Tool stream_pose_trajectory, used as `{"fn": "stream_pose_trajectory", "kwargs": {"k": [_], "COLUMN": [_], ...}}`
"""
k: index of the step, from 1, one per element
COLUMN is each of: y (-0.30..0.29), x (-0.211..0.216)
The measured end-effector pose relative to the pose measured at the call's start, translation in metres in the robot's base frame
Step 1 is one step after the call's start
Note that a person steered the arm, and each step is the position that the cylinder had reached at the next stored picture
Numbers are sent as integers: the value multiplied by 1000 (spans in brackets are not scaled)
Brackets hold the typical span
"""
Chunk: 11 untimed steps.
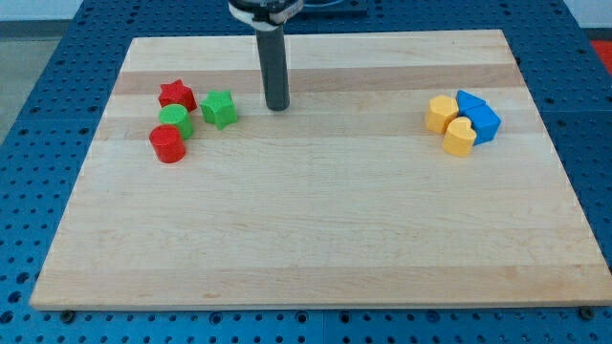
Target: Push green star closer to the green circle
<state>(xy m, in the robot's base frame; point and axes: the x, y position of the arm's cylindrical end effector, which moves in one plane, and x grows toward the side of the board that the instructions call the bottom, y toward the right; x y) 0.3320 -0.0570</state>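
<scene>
The green star lies at the board's upper left, just right of the green circle, with a narrow gap between them. My tip rests on the board to the right of the green star, about a block's width away and not touching it. The rod rises straight up to the view's top.
A red star sits just above the green circle and a red cylinder just below it. At the right, a yellow hexagon, a yellow heart and two blue blocks cluster together. The wooden board sits on a blue perforated table.
</scene>
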Motion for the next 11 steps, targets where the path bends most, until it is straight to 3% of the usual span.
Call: {"fn": "stream_pose_trajectory", "kwargs": {"k": [1, 3, 11], "y": [-3, -62, -113], "x": [-35, -46, 61]}}
